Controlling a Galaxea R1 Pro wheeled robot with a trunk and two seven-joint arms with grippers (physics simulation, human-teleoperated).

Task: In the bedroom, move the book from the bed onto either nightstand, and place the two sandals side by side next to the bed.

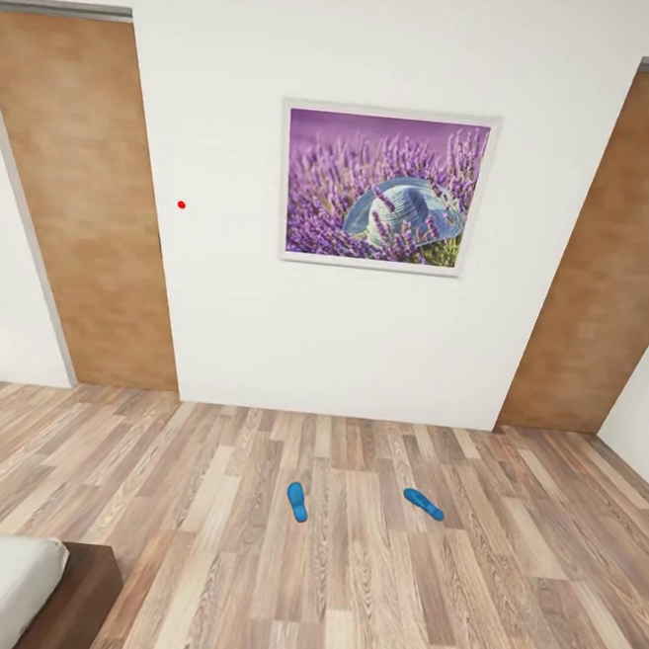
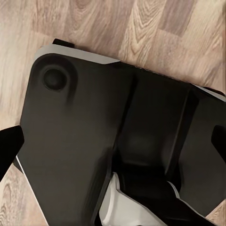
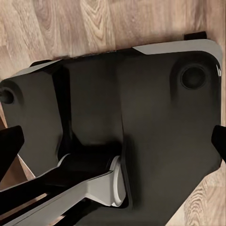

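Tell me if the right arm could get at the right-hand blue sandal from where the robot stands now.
Probably not yet. The right-hand sandal lies out on the wood floor well ahead, and the right wrist view looks down on the robot's own dark base, so the arm seems tucked. Nothing blocks the way; driving closer should help.

Both arms hang down, wrists aimed at robot's own black base (image 2: 84, 141); claw state unreadable.

Blue sandals (image 1: 297, 500) (image 1: 423, 504) apart on floor, apparently flat.
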